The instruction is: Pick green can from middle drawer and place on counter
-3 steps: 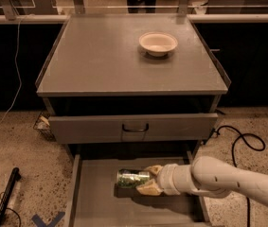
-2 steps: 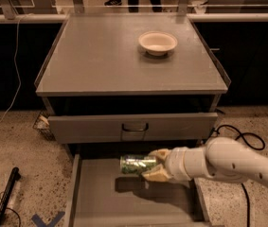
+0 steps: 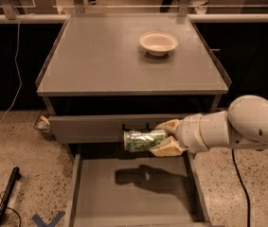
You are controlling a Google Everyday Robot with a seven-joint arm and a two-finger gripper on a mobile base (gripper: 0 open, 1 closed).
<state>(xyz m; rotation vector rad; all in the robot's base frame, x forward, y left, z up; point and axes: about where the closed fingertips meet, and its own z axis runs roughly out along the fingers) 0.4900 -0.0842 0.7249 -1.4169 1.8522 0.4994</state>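
Green can (image 3: 143, 140) lies sideways in the gripper (image 3: 165, 137), whose two tan fingers are closed on its right end, one above and one below. The can hangs clear of the middle drawer (image 3: 124, 205), its shadow falling on the bare floor beneath, and it is level with the grey drawer front (image 3: 86, 126) above that tray, just on the near side of it. The pick looks done, so the step in hand is the carry to the counter (image 3: 100, 60). The next move calls for lifting the can above the counter's near edge before moving far. It should then go down on open surface, near or left of the white bowl (image 3: 158, 42) at the far right. Set on its side it may roll, so upright seems safer.
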